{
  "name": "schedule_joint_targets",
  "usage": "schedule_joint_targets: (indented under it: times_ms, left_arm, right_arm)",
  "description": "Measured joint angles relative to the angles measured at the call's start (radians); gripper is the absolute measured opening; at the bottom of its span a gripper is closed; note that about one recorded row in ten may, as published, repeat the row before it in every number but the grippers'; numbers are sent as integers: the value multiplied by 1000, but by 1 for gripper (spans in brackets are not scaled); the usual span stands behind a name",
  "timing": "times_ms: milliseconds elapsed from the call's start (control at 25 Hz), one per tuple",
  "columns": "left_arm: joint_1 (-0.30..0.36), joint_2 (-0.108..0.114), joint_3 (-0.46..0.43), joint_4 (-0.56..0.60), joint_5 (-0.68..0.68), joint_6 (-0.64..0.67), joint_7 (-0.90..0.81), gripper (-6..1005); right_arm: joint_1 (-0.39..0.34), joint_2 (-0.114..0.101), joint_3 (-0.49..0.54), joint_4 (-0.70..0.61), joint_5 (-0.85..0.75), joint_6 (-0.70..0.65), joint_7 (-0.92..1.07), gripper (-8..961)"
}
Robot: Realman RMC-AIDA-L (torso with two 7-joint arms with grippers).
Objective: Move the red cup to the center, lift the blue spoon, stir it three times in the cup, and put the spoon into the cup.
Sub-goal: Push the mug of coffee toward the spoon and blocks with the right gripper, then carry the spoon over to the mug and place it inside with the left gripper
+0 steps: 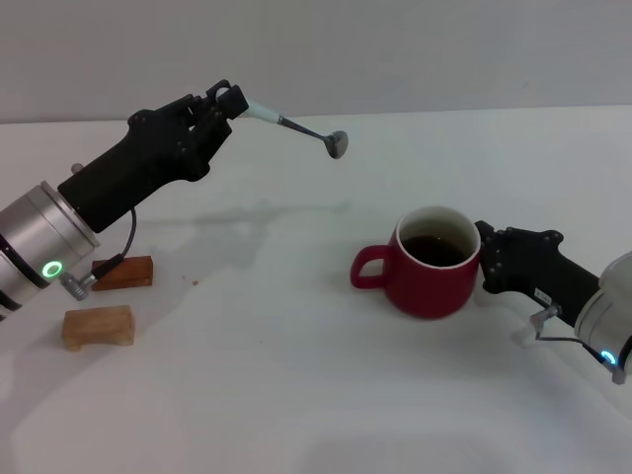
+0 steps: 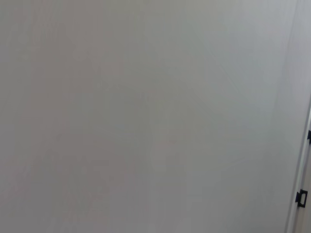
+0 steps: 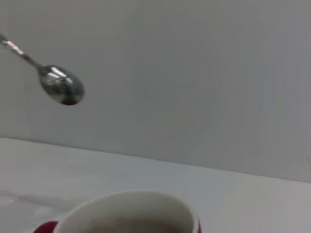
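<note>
On a plain white table (image 1: pixel 296 395) against a pale wall, the red cup (image 1: pixel 432 262) stands right of centre holding dark liquid, its handle toward the robot's left. The right gripper (image 1: pixel 486 259) presses its right side; its finger spread is hidden. The left gripper (image 1: pixel 233 102) is clamped on the blue spoon (image 1: pixel 296 126), raised in the air above and left of the cup, bowl tilted down, with two wooden blocks (image 1: pixel 111 299) under that arm.

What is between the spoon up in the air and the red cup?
Nothing. In the head view, only bare white table lies between the blue spoon, held by the left claw, and the red cup, beside the right claw.
</note>
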Motion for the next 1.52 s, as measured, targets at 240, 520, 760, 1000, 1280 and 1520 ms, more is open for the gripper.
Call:
schedule_joint_targets:
  times_ms: [240, 520, 760, 1000, 1280, 1520]
  left_arm:
    - [-2, 0, 1, 0, 2, -7, 1, 141]
    - [-2, 0, 1, 1, 3, -7, 2, 141]
    - [-3, 2, 1, 1, 7, 2, -8, 141]
    - [-2, 6, 4, 4, 12, 27, -34, 141]
    - [10, 10, 59, 43, 13, 37, -86, 141]
    - [13, 17, 148, 111, 13, 44, -167, 140]
  right_arm:
    - [16, 3, -22, 8, 0, -2, 0, -1]
    - [30, 4, -51, 15, -1, -9, 0, -1]
    - [23, 4, -51, 16, -25, -37, 0, 0]
    - [-36, -1, -36, -25, -19, -90, 0, 0]
    - [-109, -2, 63, -89, -16, -96, -4, 0]
    - [-160, -4, 215, -122, -15, -111, -7, 0]
